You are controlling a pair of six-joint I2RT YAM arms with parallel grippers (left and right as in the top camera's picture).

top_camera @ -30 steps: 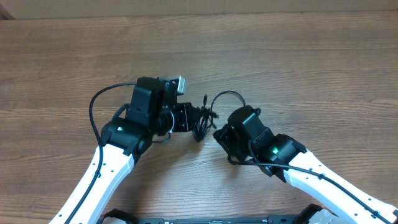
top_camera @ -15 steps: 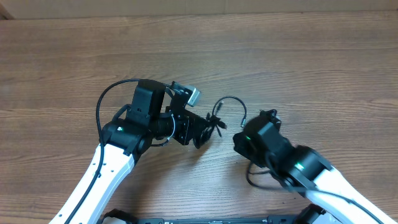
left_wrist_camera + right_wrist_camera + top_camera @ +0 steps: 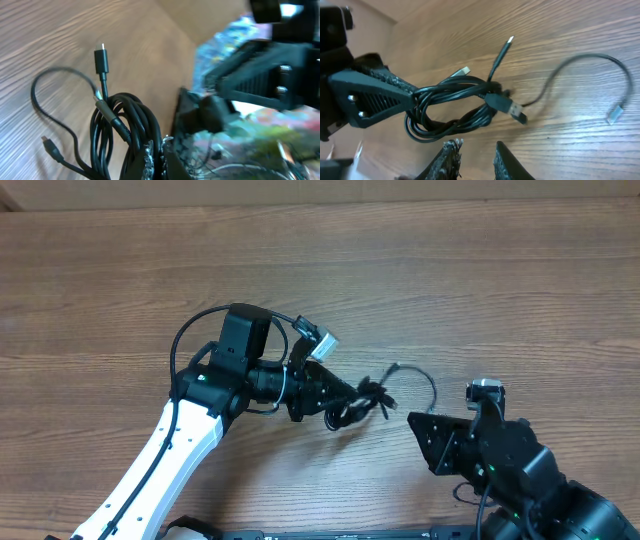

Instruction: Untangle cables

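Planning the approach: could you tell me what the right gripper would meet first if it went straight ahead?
Most likely the coiled cables, held in the left gripper, directly ahead of the open right gripper; depth is hard to judge.

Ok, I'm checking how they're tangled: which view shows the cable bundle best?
Right wrist: the whole cable bundle, with its loops and plugs, is sharp. Left wrist shows it close but cut off at the bottom edge; overhead shows only a small dark clump.
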